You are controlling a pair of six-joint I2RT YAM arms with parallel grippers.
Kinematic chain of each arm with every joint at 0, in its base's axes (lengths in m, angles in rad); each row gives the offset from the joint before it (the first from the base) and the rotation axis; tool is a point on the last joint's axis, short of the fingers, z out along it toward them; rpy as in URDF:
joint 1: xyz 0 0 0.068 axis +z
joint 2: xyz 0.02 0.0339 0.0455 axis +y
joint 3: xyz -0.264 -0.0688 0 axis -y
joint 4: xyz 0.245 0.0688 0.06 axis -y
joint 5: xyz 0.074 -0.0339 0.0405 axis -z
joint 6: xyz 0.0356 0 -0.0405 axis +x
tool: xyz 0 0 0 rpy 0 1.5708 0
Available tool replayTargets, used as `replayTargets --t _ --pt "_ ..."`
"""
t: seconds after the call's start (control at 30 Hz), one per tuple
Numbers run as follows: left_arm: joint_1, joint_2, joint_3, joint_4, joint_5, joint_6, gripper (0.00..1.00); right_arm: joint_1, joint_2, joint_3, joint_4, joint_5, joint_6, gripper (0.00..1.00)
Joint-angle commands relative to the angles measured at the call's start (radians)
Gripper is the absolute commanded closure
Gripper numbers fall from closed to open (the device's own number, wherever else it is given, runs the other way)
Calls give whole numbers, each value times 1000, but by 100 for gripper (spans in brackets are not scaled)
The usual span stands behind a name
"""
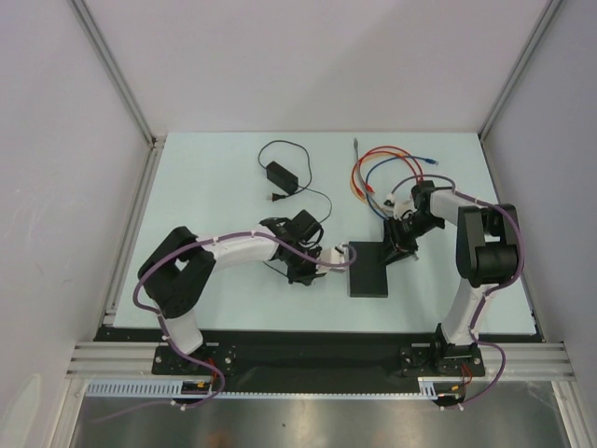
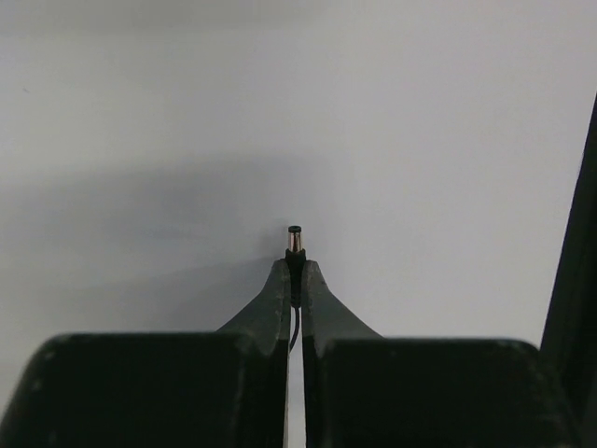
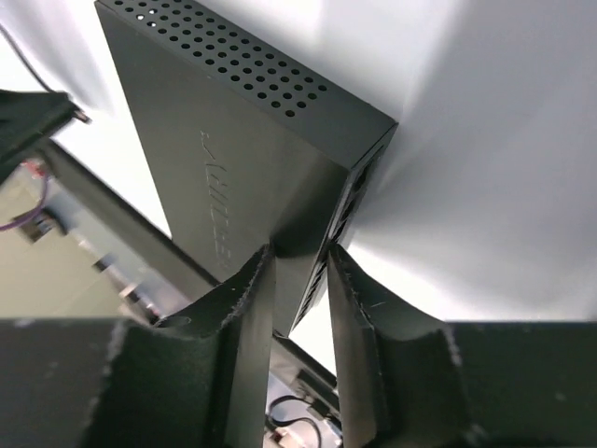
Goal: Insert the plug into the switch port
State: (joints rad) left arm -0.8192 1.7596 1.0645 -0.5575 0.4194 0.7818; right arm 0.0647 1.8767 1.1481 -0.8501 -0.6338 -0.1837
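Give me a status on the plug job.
Done: the left gripper pinches the small metal-tipped barrel plug. In hand: the right gripper appears clamped on the flat matte black box, probably to steady it. Left: the plug's tip is bare in open air, so aligning it and inserting it into the box are not yet done.

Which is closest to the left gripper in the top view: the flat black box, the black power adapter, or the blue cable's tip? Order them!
From the left gripper, holding the plug:
1. The flat black box, just to its right.
2. The black power adapter, farther back on the left.
3. The blue cable's tip, far back on the right.
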Motion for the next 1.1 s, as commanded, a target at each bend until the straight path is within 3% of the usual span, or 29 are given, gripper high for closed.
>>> replayTargets --t 0.0,0.43,1.07 --pt "-29 14 81 62 56 -295 100 24 38 -8 14 -93 21 68" --pt "-176 90 138 169 78 -496 100 44 55 -44 40 -107 39 68" --pt "-179 60 124 263 -14 -529 100 81 33 -60 54 -69 16 68"
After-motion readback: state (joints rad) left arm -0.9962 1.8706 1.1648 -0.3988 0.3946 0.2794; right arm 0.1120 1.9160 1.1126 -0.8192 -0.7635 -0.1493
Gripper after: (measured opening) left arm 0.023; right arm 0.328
